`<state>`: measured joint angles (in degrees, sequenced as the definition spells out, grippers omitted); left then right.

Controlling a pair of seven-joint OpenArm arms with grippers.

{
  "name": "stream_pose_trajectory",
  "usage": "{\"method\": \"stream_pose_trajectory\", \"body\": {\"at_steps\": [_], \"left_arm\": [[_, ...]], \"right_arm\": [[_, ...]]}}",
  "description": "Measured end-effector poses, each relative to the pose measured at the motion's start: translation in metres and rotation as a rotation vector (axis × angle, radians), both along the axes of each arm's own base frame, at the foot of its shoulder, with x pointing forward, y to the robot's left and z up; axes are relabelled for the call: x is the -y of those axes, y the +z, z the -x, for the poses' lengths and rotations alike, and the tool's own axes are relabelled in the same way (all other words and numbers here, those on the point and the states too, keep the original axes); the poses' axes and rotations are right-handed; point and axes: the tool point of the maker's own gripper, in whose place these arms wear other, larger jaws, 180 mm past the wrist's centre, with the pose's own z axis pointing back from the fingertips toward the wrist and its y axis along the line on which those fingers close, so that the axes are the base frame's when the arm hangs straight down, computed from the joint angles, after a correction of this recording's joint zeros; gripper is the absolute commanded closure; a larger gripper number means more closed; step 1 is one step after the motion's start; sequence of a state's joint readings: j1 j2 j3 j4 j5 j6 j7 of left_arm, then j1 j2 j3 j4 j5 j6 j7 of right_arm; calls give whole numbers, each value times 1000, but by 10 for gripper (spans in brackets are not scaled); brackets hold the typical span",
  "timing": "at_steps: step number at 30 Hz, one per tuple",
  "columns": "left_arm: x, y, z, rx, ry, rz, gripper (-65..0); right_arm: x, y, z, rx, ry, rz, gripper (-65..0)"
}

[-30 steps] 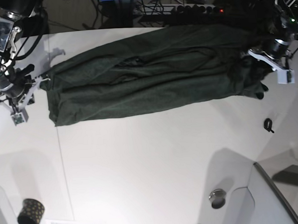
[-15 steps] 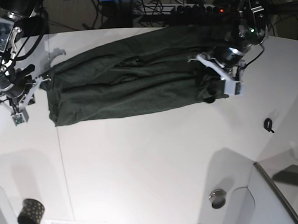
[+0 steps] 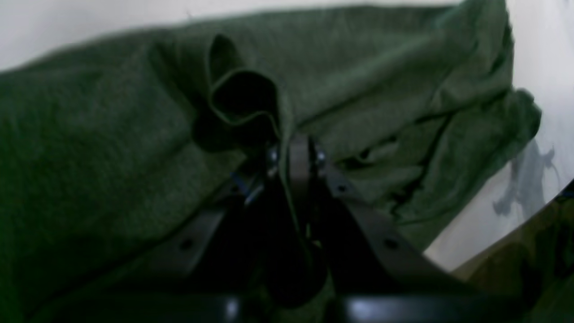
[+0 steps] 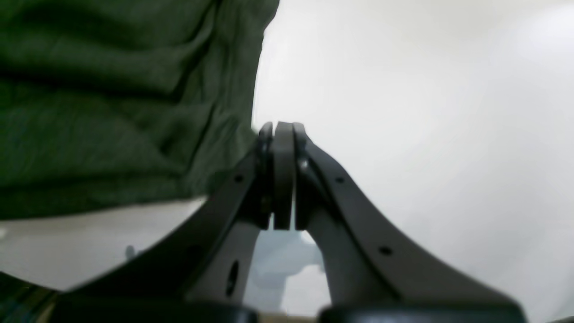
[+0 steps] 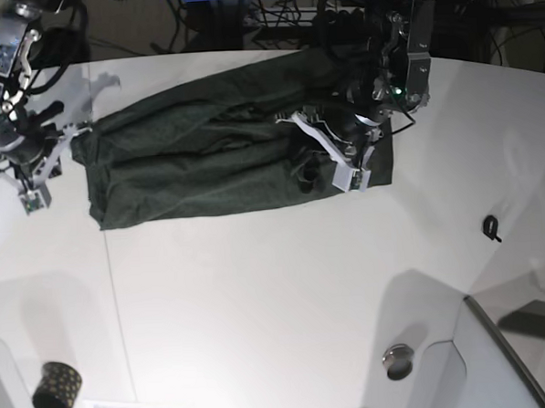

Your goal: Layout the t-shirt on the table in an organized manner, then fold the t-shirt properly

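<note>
Cloth, soft and matte, is lying in heavy folds against a glossy white table (image 5: 277, 295). It is the t-shirt (image 5: 206, 162), dark green and unprinted, bunched into a long band whose long axis is running left to right across the far half of the tabletop. Over its right end the left gripper (image 3: 293, 152) is pinching a raised fold. At the left end the right gripper (image 4: 278, 134) is sitting pressed together beside the hem, gripping nothing I can see.
</note>
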<state>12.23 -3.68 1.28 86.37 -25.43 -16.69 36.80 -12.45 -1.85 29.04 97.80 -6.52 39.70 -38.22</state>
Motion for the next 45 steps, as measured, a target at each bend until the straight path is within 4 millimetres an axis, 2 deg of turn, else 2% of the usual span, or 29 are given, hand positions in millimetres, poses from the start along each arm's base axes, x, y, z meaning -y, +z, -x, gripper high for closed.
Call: {"method": "stream_pose_trajectory", "body": {"at_steps": [5, 6, 10, 12, 15, 16, 21, 23, 24, 26, 28, 29, 30, 35, 40, 41, 45], "left_arm": [[-1, 6, -7, 22, -2, -3, 0], [-3, 8, -7, 29, -5, -8, -41], [-5, 22, -8, 71, -17, -16, -365], [-8, 31, -8, 96, -20, -24, -495], [-7, 43, -9, 130, -34, -28, -638], [-8, 47, -8, 140, -32, -29, -650], [-4, 71, 5, 192, -45, -24, -640], [-1, 82, 14, 215, -52, -15, -574], [-2, 81, 23, 205, -57, -18, -525], [-17, 67, 48, 139, -52, -49, -378], [-42, 51, 70, 66, 0, -100, -188], [-55, 46, 78, 40, 24, -125, -63], [-67, 45, 82, 31, 53, -141, 0], [-98, 43, 94, 6, 131, -180, 0], [-94, 43, 92, 9, 142, -166, 0], [-93, 42, 94, 5, 158, -159, -36], [-89, 36, 109, -35, 164, -150, -268]], "right_arm": [[-23, 11, 4, 38, 25, -20, -9], [-28, 10, 4, 32, 45, -21, -9], [-40, 5, 6, 18, 72, -38, -9], [-41, 5, 5, 21, 72, -40, -9], [-39, 5, 5, 16, 71, -35, -9], [-39, 5, 5, 16, 71, -36, -9], [-40, 4, 6, 14, 70, -38, -9], [-40, 4, 6, 13, 70, -40, -9], [-39, 4, 7, 12, 69, -39, -9], [-38, 4, 8, 9, 69, -34, -9], [-37, 3, 10, 3, 70, -30, -9], [-37, 2, 11, 0, 70, -30, -9], [-37, 1, 12, -2, 69, -32, -9], [-38, 1, 12, -1, 69, -34, -9], [-38, 1, 12, -2, 69, -34, -9], [-38, 1, 12, -2, 69, -34, -9], [-37, 1, 12, -2, 68, -33, -9]]}}
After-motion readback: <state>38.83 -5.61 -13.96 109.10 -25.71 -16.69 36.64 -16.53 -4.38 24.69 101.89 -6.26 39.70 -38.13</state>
